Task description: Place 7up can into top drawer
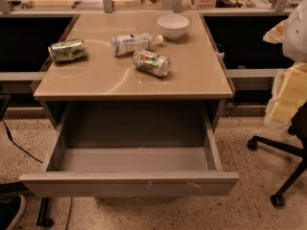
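Claw is at the far right edge of the view. 7up can (151,63) lies sideways on the surface (96,78), ungrasped; top drawer (129,182) stands pulled open, so pick and placement are left.

Holding the gripper (284,99) at the far right edge of the view, partly cut off by the frame. Showing it as pale yellow blocky pieces, one above the other, angling down and to the left. Carrying it beneath a white stretch of the arm (296,30), which is reaching in from the upper right corner. Hanging free in the air, well out to the right. Hiding the rest of the arm beyond the frame.
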